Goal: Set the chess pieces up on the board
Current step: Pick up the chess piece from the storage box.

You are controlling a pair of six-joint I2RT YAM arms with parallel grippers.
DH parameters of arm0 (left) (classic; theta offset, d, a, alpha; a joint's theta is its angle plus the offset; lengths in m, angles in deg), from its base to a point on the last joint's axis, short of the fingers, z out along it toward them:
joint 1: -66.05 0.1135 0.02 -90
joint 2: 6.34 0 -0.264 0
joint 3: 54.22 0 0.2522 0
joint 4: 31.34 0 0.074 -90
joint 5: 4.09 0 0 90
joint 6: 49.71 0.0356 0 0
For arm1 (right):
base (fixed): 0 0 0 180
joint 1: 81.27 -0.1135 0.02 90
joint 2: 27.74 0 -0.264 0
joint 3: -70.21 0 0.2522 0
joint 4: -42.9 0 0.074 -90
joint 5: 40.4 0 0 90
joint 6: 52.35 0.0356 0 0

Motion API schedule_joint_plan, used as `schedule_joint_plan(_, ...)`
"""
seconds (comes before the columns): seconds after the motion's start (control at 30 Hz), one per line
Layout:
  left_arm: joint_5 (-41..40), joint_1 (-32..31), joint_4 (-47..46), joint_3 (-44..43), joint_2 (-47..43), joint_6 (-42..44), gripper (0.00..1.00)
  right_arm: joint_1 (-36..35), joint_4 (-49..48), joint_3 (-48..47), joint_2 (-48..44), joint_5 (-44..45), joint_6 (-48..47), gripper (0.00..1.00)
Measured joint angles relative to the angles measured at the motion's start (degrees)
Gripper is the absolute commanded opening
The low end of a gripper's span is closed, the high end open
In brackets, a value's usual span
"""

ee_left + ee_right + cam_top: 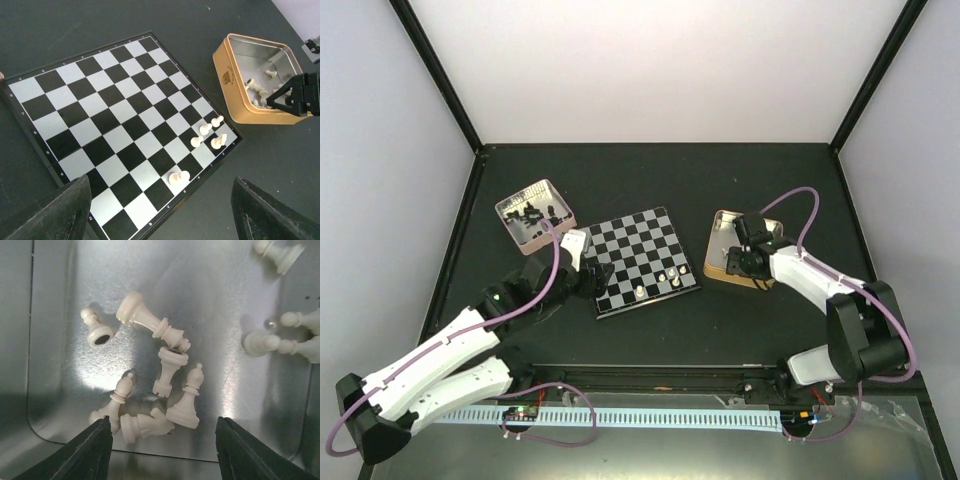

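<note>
Here, the board (645,260), a flat glossy square of black and silvery checks with a thin black rim, lies askew in the middle of the dark matte table (650,170). A few cream white pieces (205,131) stand clustered near its near right corner. The left gripper (592,272) hovers just beside the board's left edge, its dark wedge-shaped jaws spread wide with nothing between them.

Right of the board sits a tan box (718,240) with rounded corners and a shiny brushed-metal floor. Smooth cream loose pieces (165,365) lie tumbled there, one showing a hollow base. The right gripper (162,450) hangs inside the box above them, jaws apart. A pink tray (512,232) holding black pieces (532,213) sits beyond the board's far left corner.
</note>
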Motion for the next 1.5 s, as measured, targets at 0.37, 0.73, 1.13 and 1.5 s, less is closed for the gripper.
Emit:
schedule_joint_plan(0.37, 1.5, 0.4, -2.7, 1.4, 0.9, -1.4, 0.77, 0.1, 1.3, -3.1, 5.8, -2.1, 0.3, 0.49)
schedule_joint_plan(0.73, 8.9, 0.4, 1.8, -0.7, 3.0, -8.6, 0.67, 0.2, 11.5, -12.7, 13.7, -4.0, 0.5, 0.31)
schedule_joint_plan(1.13, 8.6, 0.8, -0.4, -0.2, 2.4, -8.8, 0.63, 0.2, 9.6, -17.3, 16.3, -3.3, -2.0, 0.26)
schedule_joint_plan(1.5, 8.8, 2.1, -8.5, 4.5, 8.1, -7.1, 0.62, 3.7, 2.7, -17.3, 18.2, -3.1, -4.0, 0.39)
